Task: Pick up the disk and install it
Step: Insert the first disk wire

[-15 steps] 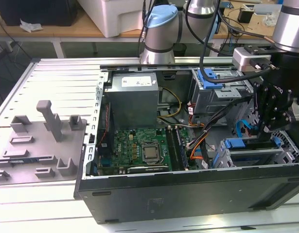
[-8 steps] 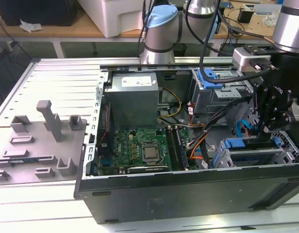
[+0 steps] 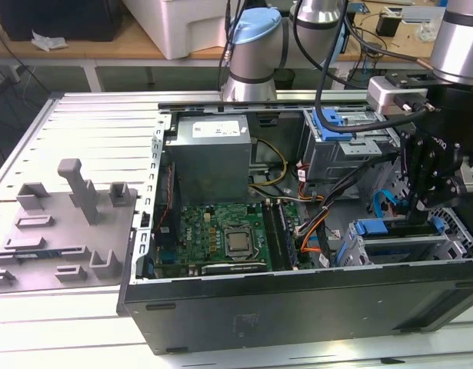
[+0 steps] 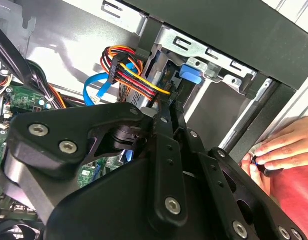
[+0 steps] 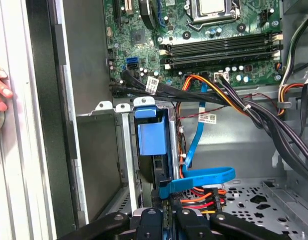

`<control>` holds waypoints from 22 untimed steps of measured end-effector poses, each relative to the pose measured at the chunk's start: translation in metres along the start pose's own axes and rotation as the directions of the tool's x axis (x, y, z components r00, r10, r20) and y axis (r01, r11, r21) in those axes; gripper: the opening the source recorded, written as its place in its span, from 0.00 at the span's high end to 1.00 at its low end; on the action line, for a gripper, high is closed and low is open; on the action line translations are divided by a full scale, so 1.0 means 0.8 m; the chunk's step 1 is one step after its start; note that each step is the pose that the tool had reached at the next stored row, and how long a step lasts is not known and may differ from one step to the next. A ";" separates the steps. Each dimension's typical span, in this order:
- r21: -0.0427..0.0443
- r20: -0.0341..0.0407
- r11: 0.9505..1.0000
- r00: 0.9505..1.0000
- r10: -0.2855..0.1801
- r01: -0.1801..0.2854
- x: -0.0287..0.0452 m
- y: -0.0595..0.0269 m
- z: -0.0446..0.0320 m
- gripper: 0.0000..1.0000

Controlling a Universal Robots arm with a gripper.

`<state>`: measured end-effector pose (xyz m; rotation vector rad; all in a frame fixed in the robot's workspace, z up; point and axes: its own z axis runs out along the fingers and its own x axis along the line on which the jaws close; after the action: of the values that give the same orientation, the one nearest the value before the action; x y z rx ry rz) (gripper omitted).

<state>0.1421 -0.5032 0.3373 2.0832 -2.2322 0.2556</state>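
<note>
The gripper (image 5: 166, 212), jaws nearly closed, meets one disk (image 5: 151, 137) in one cage (image 5: 124, 150).

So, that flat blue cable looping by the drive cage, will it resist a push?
Probably floppy: the blue cable is a thin flat ribbon bent in a loose loop, so it should flex aside. It looks light, holding its curve unsupported above the case floor.

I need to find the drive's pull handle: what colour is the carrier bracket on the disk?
Blue, clearest in the first wrist view on the disk in the bay.
</note>
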 end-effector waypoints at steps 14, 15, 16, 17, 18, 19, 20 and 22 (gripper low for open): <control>0.000 0.002 1.000 1.000 0.000 0.000 -0.0003 0.000 0.0013 0.83; 0.000 0.002 1.000 1.000 0.000 0.000 -0.0003 0.000 0.0012 0.83; 0.000 0.003 1.000 1.000 0.000 0.000 -0.0003 0.000 0.0013 0.83; -0.001 0.003 1.000 1.000 0.000 0.000 -0.0003 0.000 0.0013 0.83; -0.001 0.004 1.000 1.000 0.000 0.000 -0.0003 0.000 0.0012 0.83; -0.001 0.004 1.000 1.000 0.000 0.000 -0.0003 0.000 0.0012 0.83; -0.001 0.004 1.000 1.000 0.000 0.000 -0.0003 0.000 0.0012 0.83; -0.001 0.004 1.000 1.000 0.000 0.000 -0.0002 0.000 0.0011 0.83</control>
<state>0.1421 -0.5031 0.3364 2.0848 -2.2347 0.2511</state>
